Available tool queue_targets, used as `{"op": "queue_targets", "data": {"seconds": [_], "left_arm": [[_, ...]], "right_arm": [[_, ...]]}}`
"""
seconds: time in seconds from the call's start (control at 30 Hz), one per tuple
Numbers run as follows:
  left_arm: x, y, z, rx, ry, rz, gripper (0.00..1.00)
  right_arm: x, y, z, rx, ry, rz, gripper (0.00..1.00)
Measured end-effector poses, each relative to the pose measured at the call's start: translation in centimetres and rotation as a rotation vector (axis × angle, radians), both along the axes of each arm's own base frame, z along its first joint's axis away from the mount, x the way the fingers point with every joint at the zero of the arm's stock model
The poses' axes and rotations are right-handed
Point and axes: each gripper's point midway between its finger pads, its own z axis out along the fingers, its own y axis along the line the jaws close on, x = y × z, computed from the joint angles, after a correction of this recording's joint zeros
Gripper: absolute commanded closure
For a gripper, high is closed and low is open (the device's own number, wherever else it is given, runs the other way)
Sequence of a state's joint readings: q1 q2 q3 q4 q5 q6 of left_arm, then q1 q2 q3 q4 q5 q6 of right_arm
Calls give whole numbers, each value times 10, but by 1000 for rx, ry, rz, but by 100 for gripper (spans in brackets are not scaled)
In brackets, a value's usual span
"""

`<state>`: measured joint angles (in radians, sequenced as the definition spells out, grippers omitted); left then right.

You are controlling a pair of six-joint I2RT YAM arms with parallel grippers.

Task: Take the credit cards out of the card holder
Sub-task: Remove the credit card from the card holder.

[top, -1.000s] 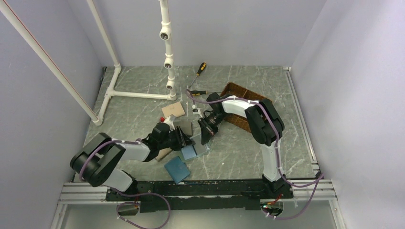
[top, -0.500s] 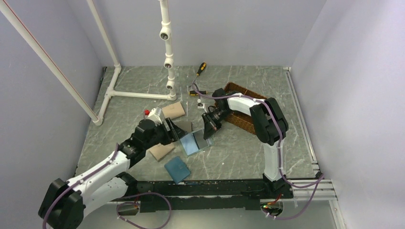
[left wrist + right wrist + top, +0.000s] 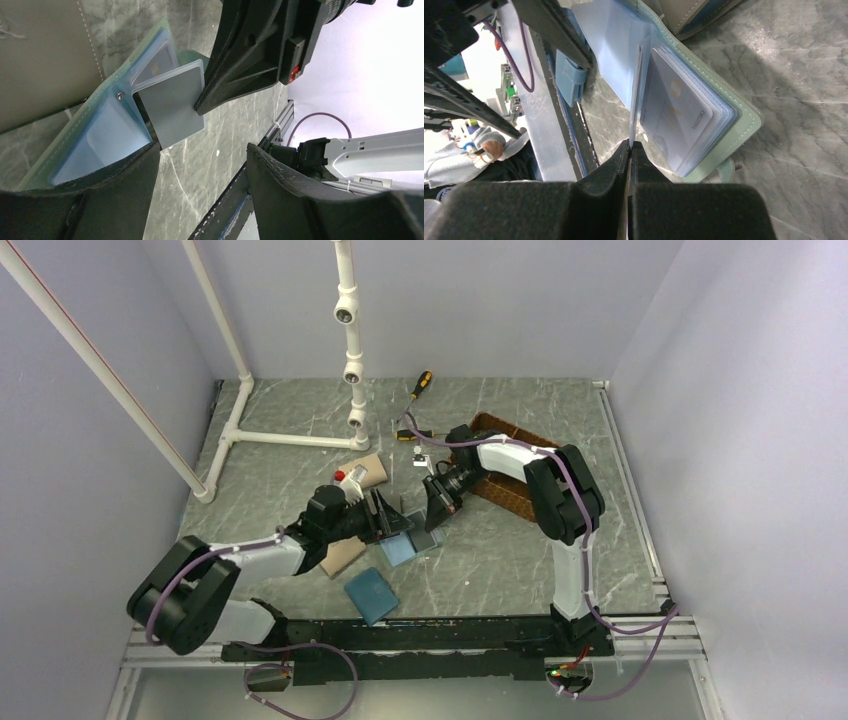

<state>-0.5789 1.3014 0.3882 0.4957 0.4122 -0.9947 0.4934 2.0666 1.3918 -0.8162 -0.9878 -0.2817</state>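
Holder: sage-green square bifold card holder (image 3: 404, 546) lies open on the grey marbled surface (image 3: 500, 560), between both grippers.
Right gripper (image 3: 630, 145): pinched shut on the edge of a clear sleeve page, with a grey card (image 3: 172, 107) still inside; the arm reaches leftward and down.
Left gripper (image 3: 202, 150): jaws apart, empty, low over the holder's near flap.
Risk: nothing pins the holder, so pulling may drag it, and the thin edge pinch may slip.

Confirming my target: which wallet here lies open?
The sage-green card holder at the centre, pale blue pockets showing. The dark blue wallet, near tan wallet and far tan wallet lie shut.
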Motion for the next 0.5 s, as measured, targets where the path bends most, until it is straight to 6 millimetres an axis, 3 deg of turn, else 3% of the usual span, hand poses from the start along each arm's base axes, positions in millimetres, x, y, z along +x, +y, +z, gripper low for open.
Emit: {"op": "queue_targets", "data": {"seconds": [0.5], "left_arm": [[10, -12, -30, -12, 27, -19, 36]], "right_arm": [[-2, 1, 9, 63, 22, 8, 100]]}}
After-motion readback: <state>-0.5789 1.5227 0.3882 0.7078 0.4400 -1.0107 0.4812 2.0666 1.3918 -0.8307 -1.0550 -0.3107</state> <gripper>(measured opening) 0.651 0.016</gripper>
